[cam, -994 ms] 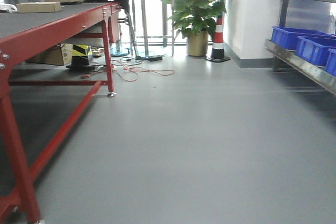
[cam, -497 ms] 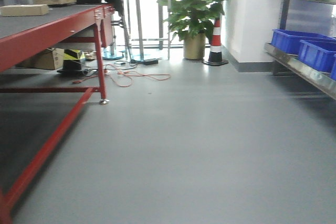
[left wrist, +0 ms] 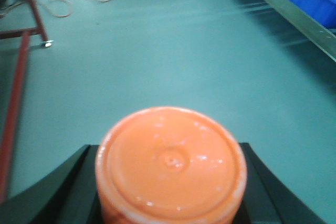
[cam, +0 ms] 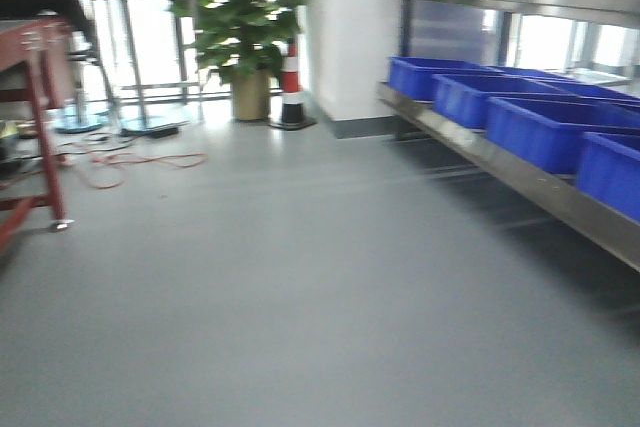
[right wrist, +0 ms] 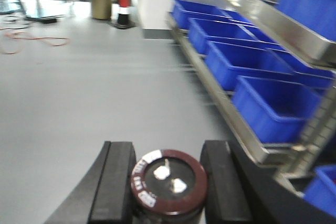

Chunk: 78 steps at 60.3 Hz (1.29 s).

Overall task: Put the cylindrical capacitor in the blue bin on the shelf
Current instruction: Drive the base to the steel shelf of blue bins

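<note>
Carrying step I reckon: right gripper is clamping the cylindrical capacitor, left gripper is squeezing an orange-topped cylinder, next it's needing a blue bin within reach

Right gripper clasping capacitor, blue bins

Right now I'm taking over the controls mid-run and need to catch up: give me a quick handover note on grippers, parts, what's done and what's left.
The left gripper is shut on an orange cylinder.
The right gripper is shut on the cylindrical capacitor, terminal end facing the wrist camera.
The shelf runs along the right of the front view, with blue bins in a row on it and open floor in front of it.
Done: capacitor in hand.
Left: close in on the shelf, reach over a bin, release the capacitor into it.
</note>
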{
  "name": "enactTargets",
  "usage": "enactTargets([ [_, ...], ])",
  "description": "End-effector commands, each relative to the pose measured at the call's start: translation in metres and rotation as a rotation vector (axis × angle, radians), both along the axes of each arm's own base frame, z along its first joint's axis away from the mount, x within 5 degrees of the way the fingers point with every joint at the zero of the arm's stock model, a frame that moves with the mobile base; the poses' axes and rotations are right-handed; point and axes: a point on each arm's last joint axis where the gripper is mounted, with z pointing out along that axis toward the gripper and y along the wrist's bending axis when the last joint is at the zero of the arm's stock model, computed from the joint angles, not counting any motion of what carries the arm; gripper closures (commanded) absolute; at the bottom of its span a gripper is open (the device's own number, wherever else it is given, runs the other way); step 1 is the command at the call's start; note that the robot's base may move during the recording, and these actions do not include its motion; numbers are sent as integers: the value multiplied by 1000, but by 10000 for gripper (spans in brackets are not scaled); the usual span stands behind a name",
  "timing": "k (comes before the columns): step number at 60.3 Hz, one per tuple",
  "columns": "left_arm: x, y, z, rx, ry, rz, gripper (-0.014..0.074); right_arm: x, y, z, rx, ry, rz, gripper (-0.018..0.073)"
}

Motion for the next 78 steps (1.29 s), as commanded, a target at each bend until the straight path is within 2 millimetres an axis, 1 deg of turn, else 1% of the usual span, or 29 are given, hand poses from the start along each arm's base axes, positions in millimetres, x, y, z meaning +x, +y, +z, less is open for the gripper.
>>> enactTargets([
  [1, -1, -1, 5, -5, -28, -9, 707, -1, -1, 5, -7, -40, -4, 721],
  [47, -1, -1, 5, -5, -28, -9, 707, -1, -1, 5, -7, -40, -4, 721],
  [62, -1, -1, 5, -5, -28, -9, 707, -2, 2, 5, -6, -40, 39, 721],
  [78, -1, -1, 5, -5, -28, -9, 707, -2, 2, 5, -6, -40, 41, 721],
])
